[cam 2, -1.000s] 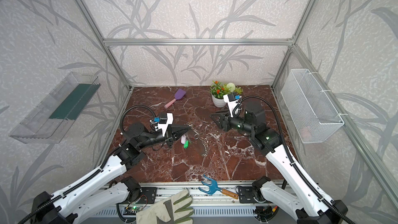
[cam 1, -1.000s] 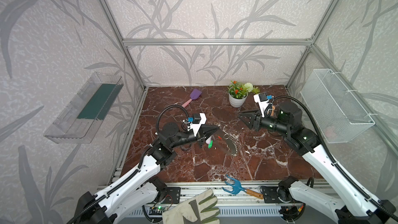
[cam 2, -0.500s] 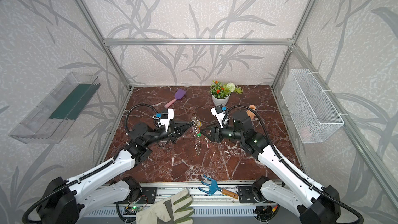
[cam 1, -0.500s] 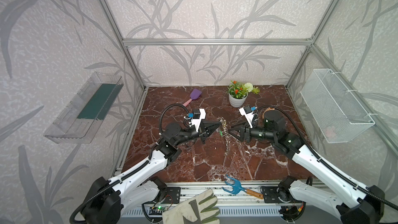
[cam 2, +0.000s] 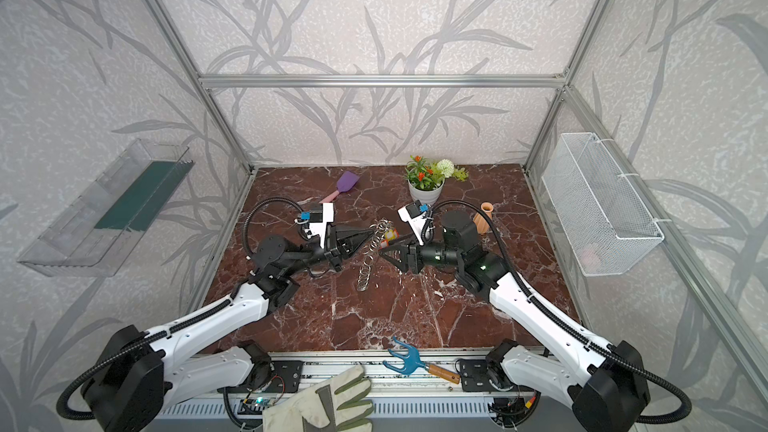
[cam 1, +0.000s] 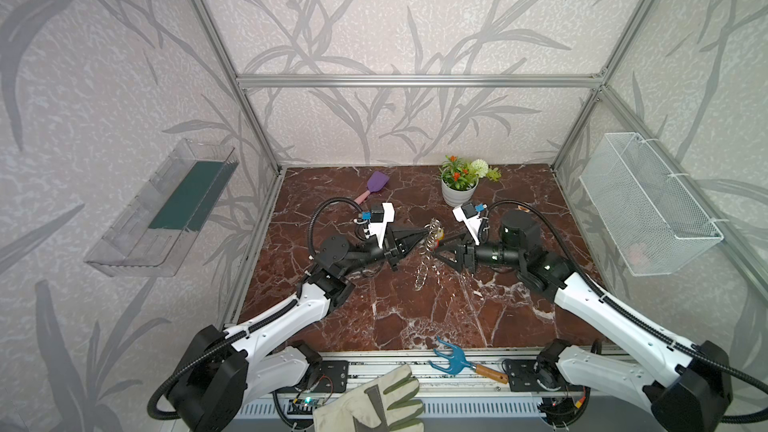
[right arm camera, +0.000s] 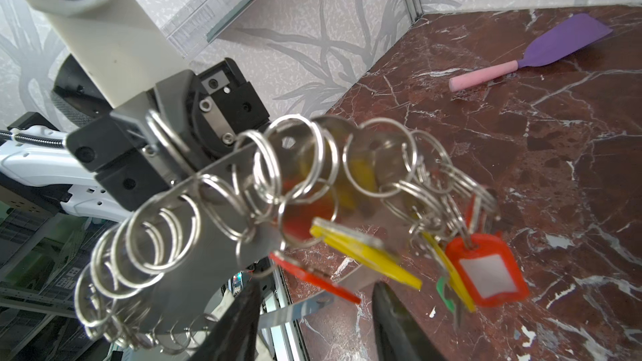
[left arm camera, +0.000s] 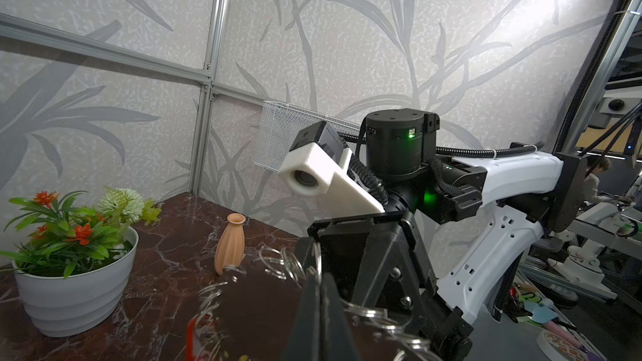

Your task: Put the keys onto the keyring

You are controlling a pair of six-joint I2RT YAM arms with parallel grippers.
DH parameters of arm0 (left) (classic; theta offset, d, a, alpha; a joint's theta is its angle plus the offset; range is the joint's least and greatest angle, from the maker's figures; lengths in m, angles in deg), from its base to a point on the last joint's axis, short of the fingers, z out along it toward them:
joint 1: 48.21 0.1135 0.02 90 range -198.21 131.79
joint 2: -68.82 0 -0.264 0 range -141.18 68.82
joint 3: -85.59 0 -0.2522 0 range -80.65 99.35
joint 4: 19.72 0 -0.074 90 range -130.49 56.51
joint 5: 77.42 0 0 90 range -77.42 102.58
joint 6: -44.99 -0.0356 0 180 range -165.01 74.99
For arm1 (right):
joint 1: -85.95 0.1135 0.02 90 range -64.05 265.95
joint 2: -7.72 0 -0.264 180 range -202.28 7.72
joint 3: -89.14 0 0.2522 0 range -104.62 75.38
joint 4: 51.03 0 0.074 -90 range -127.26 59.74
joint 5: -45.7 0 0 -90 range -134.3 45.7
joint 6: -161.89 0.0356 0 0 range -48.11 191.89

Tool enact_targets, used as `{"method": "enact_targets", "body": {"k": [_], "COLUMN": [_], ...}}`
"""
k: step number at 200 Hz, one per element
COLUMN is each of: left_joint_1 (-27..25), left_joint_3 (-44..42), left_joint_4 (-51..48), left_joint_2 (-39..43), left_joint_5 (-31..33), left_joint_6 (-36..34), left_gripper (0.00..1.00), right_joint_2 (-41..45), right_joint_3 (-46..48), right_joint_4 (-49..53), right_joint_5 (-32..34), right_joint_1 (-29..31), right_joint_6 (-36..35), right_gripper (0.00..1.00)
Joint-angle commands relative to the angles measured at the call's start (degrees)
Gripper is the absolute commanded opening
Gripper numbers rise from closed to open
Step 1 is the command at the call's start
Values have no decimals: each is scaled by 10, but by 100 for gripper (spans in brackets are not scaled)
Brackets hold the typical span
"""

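The keyring (cam 1: 424, 259) (cam 2: 368, 261) hangs above the table's middle, a grey band (right arm camera: 194, 255) fringed with silver rings. My left gripper (cam 1: 424, 235) (cam 2: 371, 232) (left arm camera: 321, 276) is shut on its upper part, jaws pressed together on the band (left arm camera: 257, 307). Several keys hang from its rings: a red tag (right arm camera: 486, 269), a yellow one (right arm camera: 364, 255), another red (right arm camera: 312, 276) and a green one (right arm camera: 443, 289). My right gripper (cam 1: 440, 247) (cam 2: 384, 249) (right arm camera: 316, 293) is open just right of the ring. A strip of the band and the red key lie between its fingers, ungripped.
A potted plant (cam 1: 459, 189) and a purple spatula (cam 1: 376, 184) stand at the back. A terracotta vase (cam 2: 484, 218) sits behind my right arm. A blue hand rake (cam 1: 453, 357) and a glove (cam 1: 374, 405) lie at the front rail. A wire basket (cam 1: 648, 205) hangs on the right wall.
My left gripper kept holding the keyring up off the table and barely moved. My right gripper swung left up to it and opened a little wider.
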Motion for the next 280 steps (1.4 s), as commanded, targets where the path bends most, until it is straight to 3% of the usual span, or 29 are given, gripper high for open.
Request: {"method": "enact_targets", "body": {"k": [1, 52, 175, 190, 204, 222, 248, 280], "left_joint_1": [5, 5, 10, 13, 13, 14, 14, 14], "left_joint_3": [19, 18, 15, 15, 17, 17, 18, 18], "left_joint_4": [65, 62, 54, 54, 58, 68, 72, 69], "left_joint_2": [-1, -6, -7, -7, -9, -14, -14, -11], "left_joint_5": [-8, -4, 15, 16, 13, 12, 9, 13], "left_joint_6": [26, 29, 21, 22, 26, 36, 41, 42], "left_gripper": [0, 0, 0, 0, 0, 0, 0, 0], "right_joint_2": [-12, -19, 4, 14, 17, 18, 10, -8], "right_joint_3": [-13, -8, 18, 22, 24, 31, 38, 35], "right_joint_4": [-17, -63, -80, -70, -63, -72, -86, -109], "right_joint_5": [15, 7, -22, -18, -18, -21, -21, -29], "right_joint_1": [6, 7, 10, 10, 10, 11, 11, 11], "right_joint_6": [-13, 7, 28, 27, 27, 31, 36, 42], "right_gripper": [52, 45, 5, 6, 21, 21, 31, 31]}}
